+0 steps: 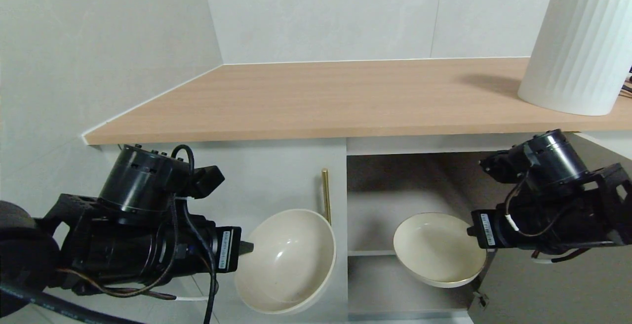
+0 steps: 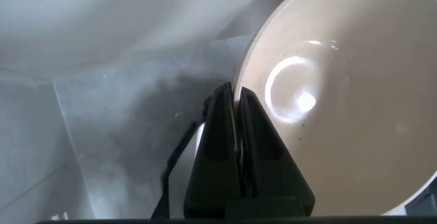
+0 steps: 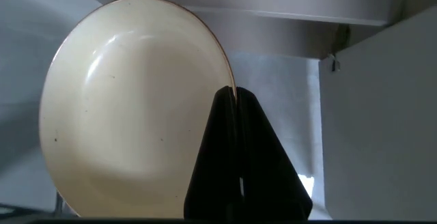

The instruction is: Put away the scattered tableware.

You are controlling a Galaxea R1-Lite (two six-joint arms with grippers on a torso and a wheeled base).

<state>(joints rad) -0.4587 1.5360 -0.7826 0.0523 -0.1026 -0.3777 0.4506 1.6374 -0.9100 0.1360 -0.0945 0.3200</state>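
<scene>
A deep cream bowl (image 1: 289, 262) hangs in front of the closed left cabinet door, its rim pinched by my left gripper (image 1: 246, 249), which is shut on it. The left wrist view has the same bowl (image 2: 341, 94) with the left gripper (image 2: 237, 108) clamped on its edge. A shallower cream bowl (image 1: 437, 249) is held by its rim in my right gripper (image 1: 475, 232), in front of the open cabinet compartment (image 1: 380, 185). In the right wrist view the shallower bowl (image 3: 130, 108) stands tilted with the right gripper (image 3: 235, 101) shut on its rim.
A wooden countertop (image 1: 345, 99) runs above the cabinet, with a white ribbed lampshade-like cylinder (image 1: 577, 50) at its right end. The closed door carries a brass handle (image 1: 326, 193). A shelf (image 1: 363, 253) crosses the open compartment, and the open door (image 1: 568, 284) stands at the right.
</scene>
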